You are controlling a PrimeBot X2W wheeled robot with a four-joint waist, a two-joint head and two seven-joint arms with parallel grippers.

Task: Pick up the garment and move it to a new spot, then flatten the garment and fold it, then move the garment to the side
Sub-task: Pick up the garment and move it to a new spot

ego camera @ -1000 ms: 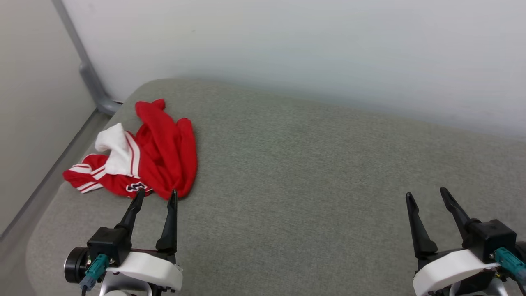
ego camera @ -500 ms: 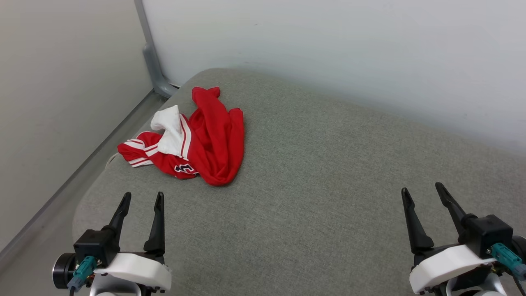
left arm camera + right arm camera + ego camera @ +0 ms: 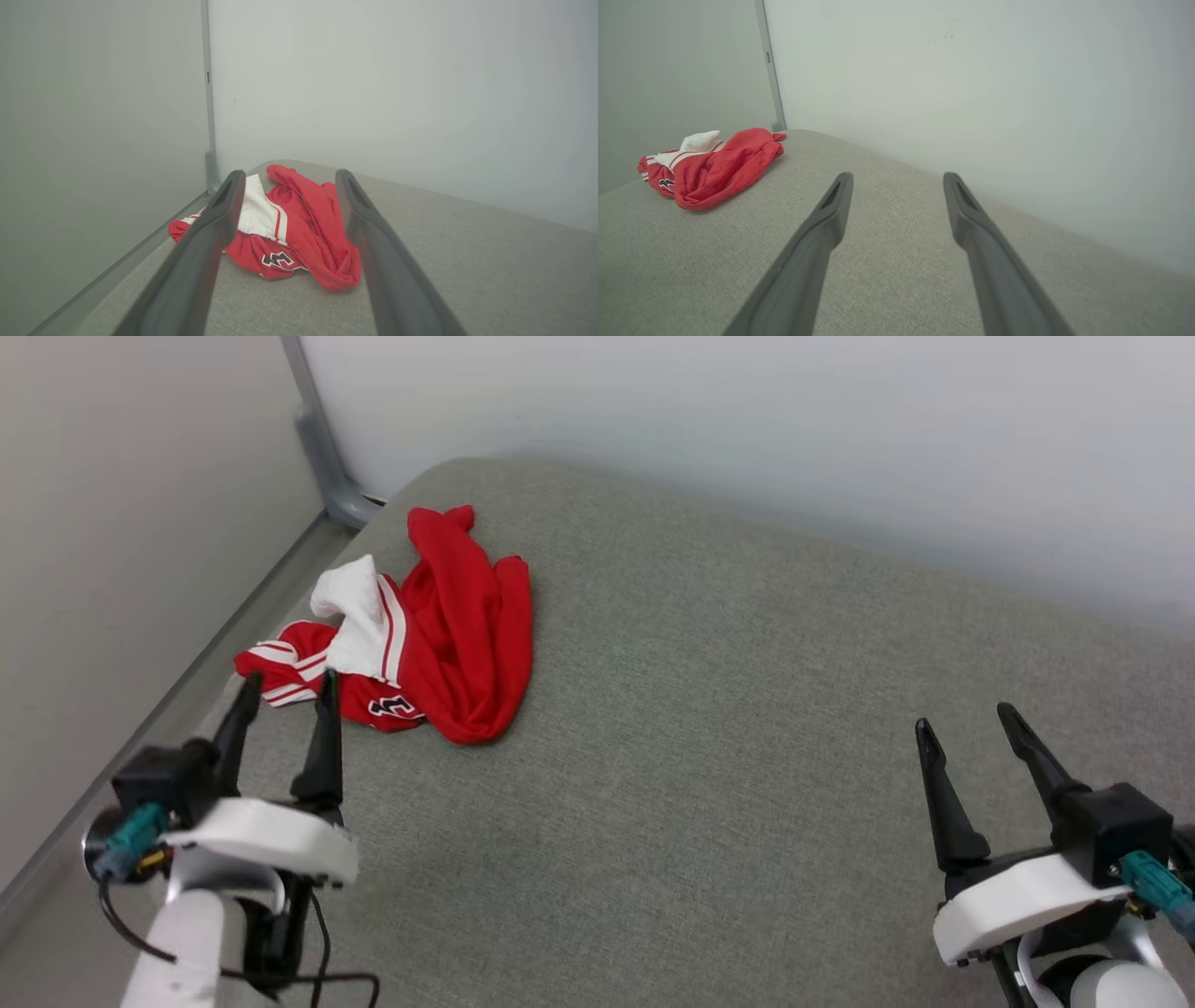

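The garment (image 3: pixel 457 625) is pictured crumpled at the far left corner of the grey cushion (image 3: pixel 709 728).

Its long red fold is laid running away from the robot toward the back wall, with a white sleeve (image 3: pixel 350 602) heaped on its left side. Its black, white-outlined lettering (image 3: pixel 392 707) is partly folded under and cannot be read. The left gripper (image 3: pixel 289 679) is held with fingers spread near the striped trim; the right gripper (image 3: pixel 964 717), equally spread and empty, is kept well apart.
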